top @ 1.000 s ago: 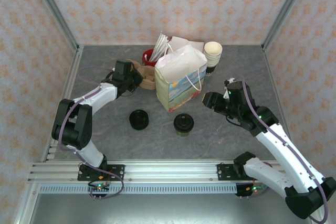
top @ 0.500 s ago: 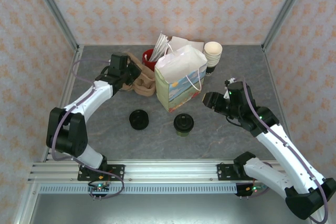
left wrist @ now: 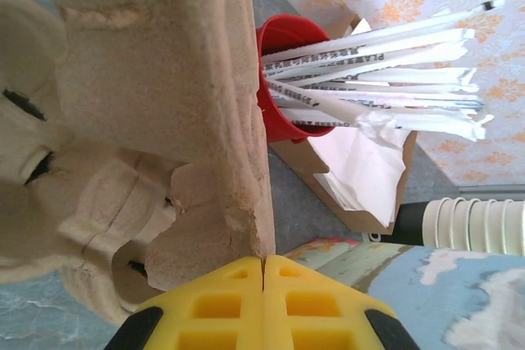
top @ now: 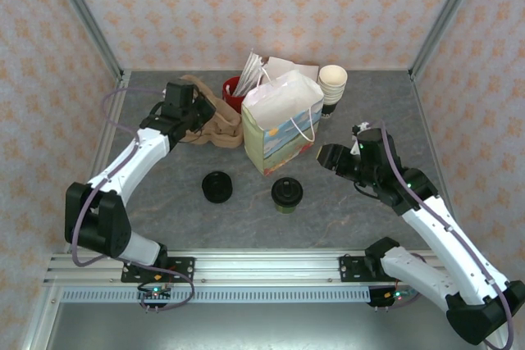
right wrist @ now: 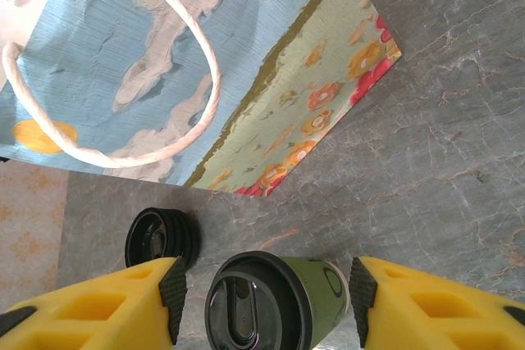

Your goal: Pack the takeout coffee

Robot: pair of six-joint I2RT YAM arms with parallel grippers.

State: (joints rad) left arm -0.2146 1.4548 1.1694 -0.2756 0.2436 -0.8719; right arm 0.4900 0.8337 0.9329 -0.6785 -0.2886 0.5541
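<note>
Standing upright on the grey table (top: 246, 227), the takeout coffee (top: 287, 194) sits in front of the paper bag (top: 279, 120), near the bag's lower right corner and apart from it; its black lid faces up and its green side shows in the right wrist view (right wrist: 254, 309). A low black lid (top: 217, 187) lies on the table to the left of the cup, clear of it (the same lid shows beyond the cup in the right wrist view (right wrist: 160, 238)).

The right gripper (top: 324, 156) hangs just right of the bag with its jaws parted about halfway and nothing between them; from its own camera the cup appears framed between the two yellow fingers (right wrist: 98, 301), yet the overhead view shows the gripper off to the cup's upper right and not touching it.

The left gripper (top: 199, 114) is at the back left of the bag; its yellow fingers (left wrist: 205, 309) are pressed together, pinching the thin edge of a brown pulp cup carrier (left wrist: 164, 79), which shows beside the bag in the overhead view (top: 220, 127).

Behind the carrier stands a red cup (left wrist: 283, 79) holding wrapped straws (left wrist: 377, 63); white napkins (left wrist: 361, 170) lie just beside it, and a stack of cream cups (top: 332, 84) lies at the bag's back right.
</note>
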